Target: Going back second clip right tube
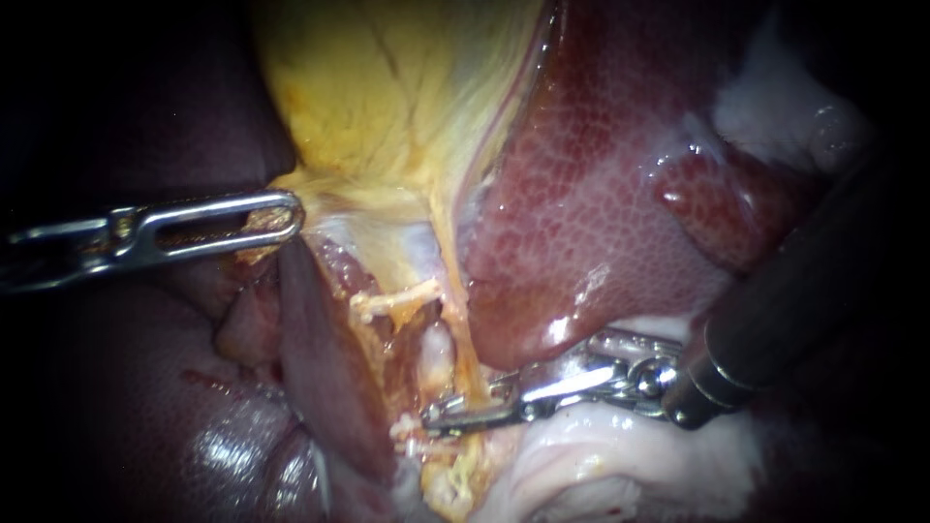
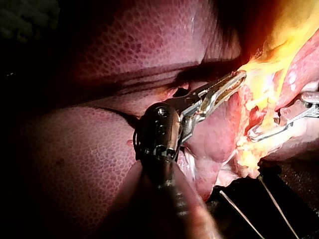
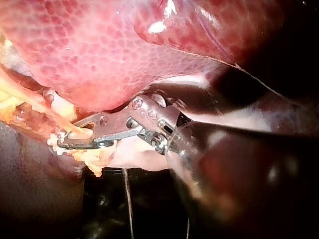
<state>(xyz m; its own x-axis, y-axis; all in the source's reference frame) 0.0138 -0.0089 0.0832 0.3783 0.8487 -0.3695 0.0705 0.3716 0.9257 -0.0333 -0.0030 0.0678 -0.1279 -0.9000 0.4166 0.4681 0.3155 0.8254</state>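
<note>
The gallbladder (image 1: pixel 387 107) lies left of the liver (image 1: pixel 601 194), a tube (image 1: pixel 453 291) between them.

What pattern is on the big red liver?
The liver has a fine honeycomb mottling of tiny dark-red patches, clearest in the endoscope view.

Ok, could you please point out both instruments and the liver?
left instrument (image 1: pixel 286 215): endoscope view, its tip.
right instrument (image 1: pixel 436 418): endoscope view, its tip.
liver (image 1: pixel 601 174): endoscope view, its mottled red surface.

The liver (image 1: pixel 601 213) overhangs the right instrument (image 1: pixel 436 416). Pale tissue (image 1: pixel 601 455) lies just beneath it. The channel between the two runs clear toward the right. The tube (image 1: pixel 457 329) lies between the instrument's parted jaws. The left instrument (image 1: pixel 286 215), clamped on the gallbladder (image 1: pixel 387 97) edge, stands well apart.
</note>
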